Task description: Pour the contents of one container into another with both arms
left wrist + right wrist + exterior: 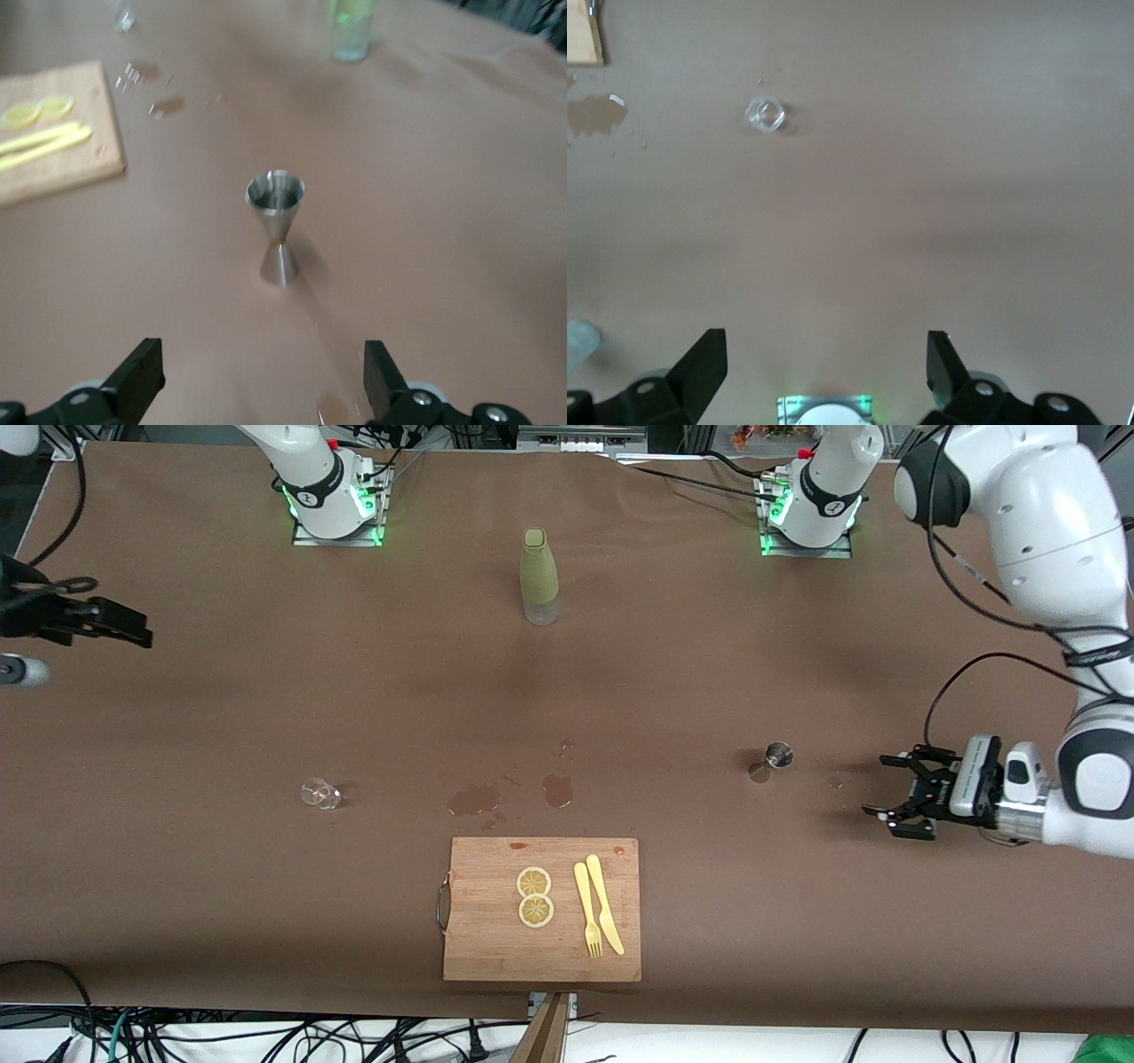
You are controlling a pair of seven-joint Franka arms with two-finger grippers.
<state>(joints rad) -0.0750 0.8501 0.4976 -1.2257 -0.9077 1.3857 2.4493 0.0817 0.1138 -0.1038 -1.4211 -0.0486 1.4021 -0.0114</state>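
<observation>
Your jigger point(779, 756) stands upright near the left gripper point(886, 809), jaws wide, holding nothing; its contents can't be told. Your glass cup point(320, 794) looks empty; right gripper point(133, 631) also wide.

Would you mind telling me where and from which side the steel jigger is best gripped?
Probably at the narrow waist of the jigger, which stands upright and free. The open left tool hangs toward the left arm's end of the table, facing it, so a level approach from that end should let the fingers close under the upper cone.

shiny steel jigger point(779, 756), clear glass cup point(320, 793)
</observation>
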